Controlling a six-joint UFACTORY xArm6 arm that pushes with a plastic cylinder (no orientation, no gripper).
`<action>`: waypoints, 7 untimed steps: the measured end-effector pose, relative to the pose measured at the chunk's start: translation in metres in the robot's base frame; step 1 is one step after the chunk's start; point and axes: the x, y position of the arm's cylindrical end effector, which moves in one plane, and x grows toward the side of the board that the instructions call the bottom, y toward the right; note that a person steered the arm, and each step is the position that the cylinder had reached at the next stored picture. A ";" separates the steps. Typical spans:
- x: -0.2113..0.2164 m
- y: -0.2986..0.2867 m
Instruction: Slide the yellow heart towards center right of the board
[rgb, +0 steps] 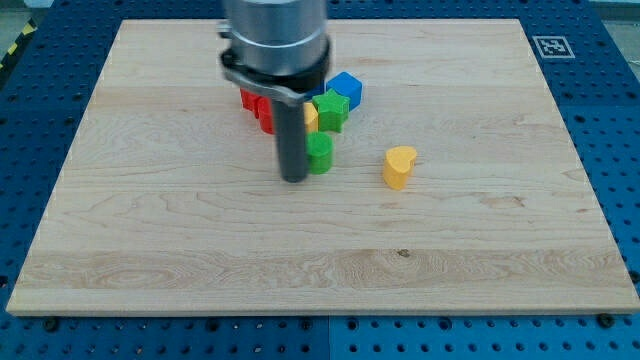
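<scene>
The yellow heart (399, 166) stands alone on the wooden board (200, 250), a little right of the board's middle. My tip (294, 179) is to the heart's left, about a hundred pixels away, touching or almost touching the left side of a green block (320, 152). The rod rises from the tip to the arm's grey body at the view's top.
A cluster sits at the upper middle: a blue block (346, 88), a green star-like block (331, 108), red blocks (255, 104) partly hidden behind the rod, and a sliver of yellow block (311, 118). An ArUco marker (551, 46) lies off the board's top right corner.
</scene>
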 end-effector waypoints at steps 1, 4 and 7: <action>0.000 0.053; 0.019 0.089; -0.006 0.107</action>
